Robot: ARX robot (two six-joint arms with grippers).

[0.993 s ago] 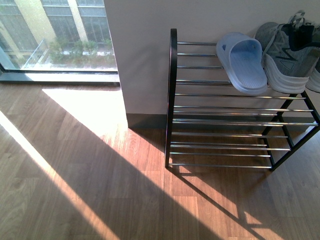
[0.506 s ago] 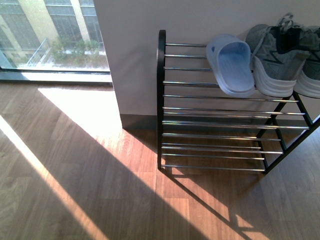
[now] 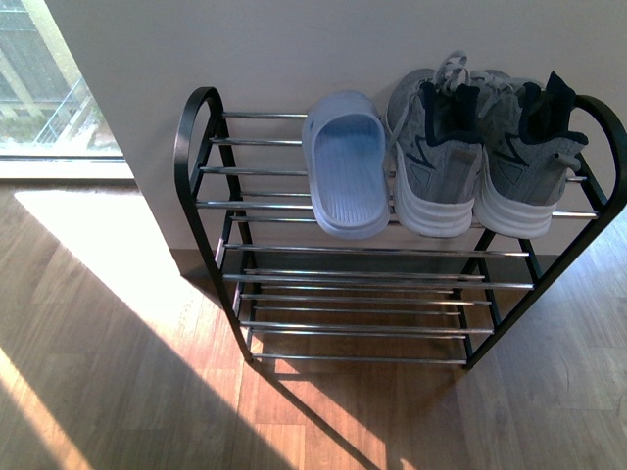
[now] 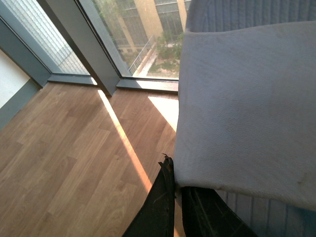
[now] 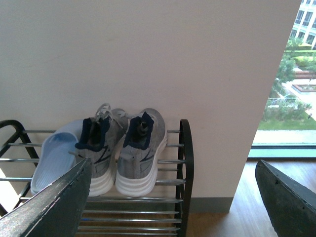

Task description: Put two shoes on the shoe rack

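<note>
Two shoes: grey knit sneakers, left one [image 3: 438, 162] and right one [image 3: 524, 157], side by side and touching on the top tier, heels toward the camera, toes toward the wall.
Shoe texture: soft woven uppers, navy collars, thick white ribbed soles, dark zigzag marks on the sides, pale laces.
Shoe rack [image 3: 196, 147]: black metal frame with rounded arched ends, thin chrome rods as shelves, several tiers, standing against the wall.
Slipper [image 3: 345, 166]: pale blue, smooth moulded slide with a grooved footbed, just beside the left sneaker on the same tier.
Floor [image 3: 108, 372]: wood planks with bands of sunlight.
Wall [image 3: 294, 49]: plain, matte, light.
Right gripper [image 5: 177, 207]: two dark fingers spread wide apart at the frame edges, holding nothing, pointed at the rack.
Left gripper [image 4: 177, 202]: dark finger tips close together under a white cloth-like surface [image 4: 247, 108]; cannot tell whether they grip anything.
</note>
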